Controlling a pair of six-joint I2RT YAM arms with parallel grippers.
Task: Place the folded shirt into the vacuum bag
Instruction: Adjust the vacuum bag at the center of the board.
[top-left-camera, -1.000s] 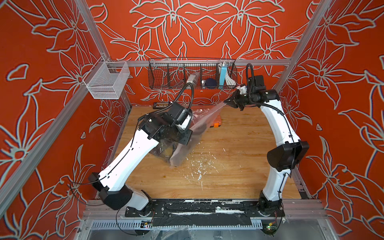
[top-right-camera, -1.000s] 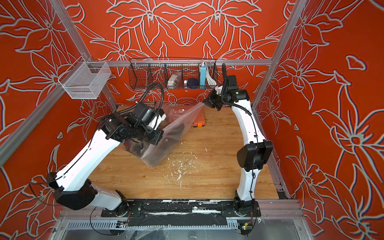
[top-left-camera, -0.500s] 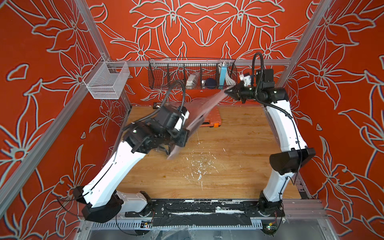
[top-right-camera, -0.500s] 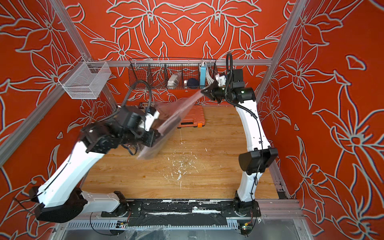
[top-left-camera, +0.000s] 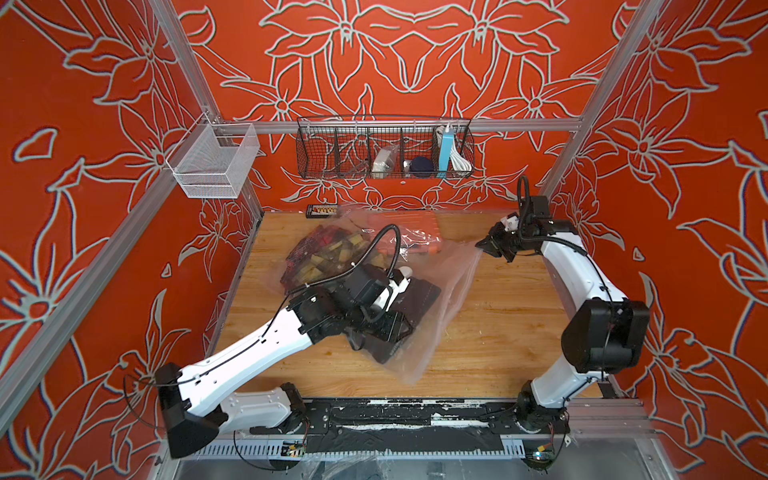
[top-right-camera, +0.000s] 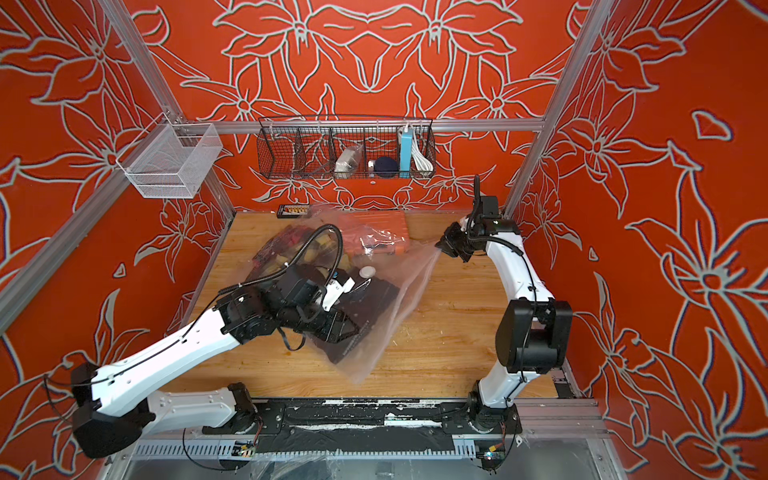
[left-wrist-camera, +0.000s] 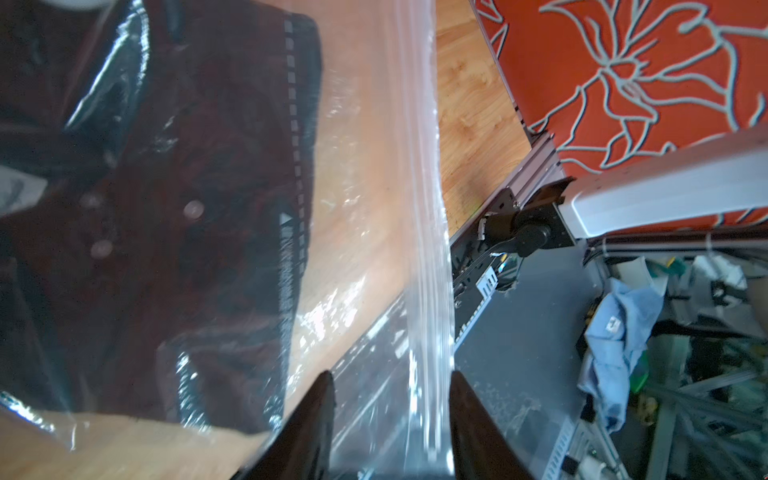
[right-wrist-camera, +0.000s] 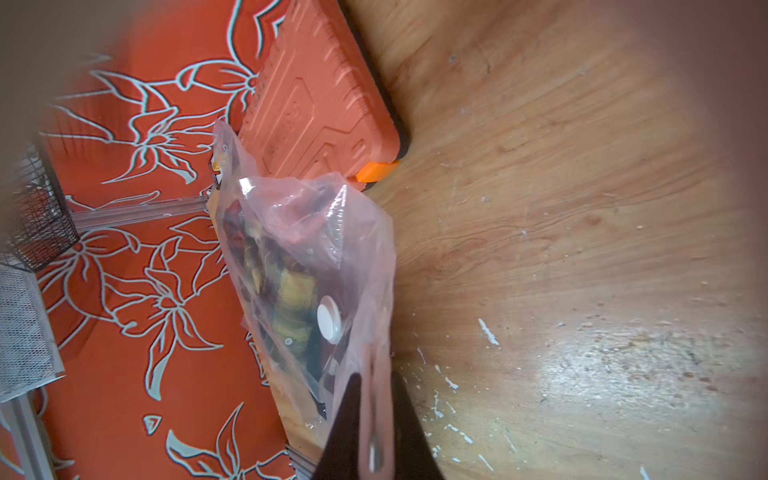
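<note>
Clear film of the vacuum bag (right-wrist-camera: 353, 249) is pinched between right fingers (right-wrist-camera: 345, 424), left fingers (left-wrist-camera: 307, 428) parted astride it.

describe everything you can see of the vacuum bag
The vacuum bag is large, clear, crinkly plastic with a round white valve cap. It lies slumped on the wooden table, a dark shirt inside. The right hand pinches one corner up; the open left hand straddles its edge.

L end effector (left-wrist-camera: 390, 376) jaws apart; R end effector (right-wrist-camera: 375, 378) clamped shut.
</note>
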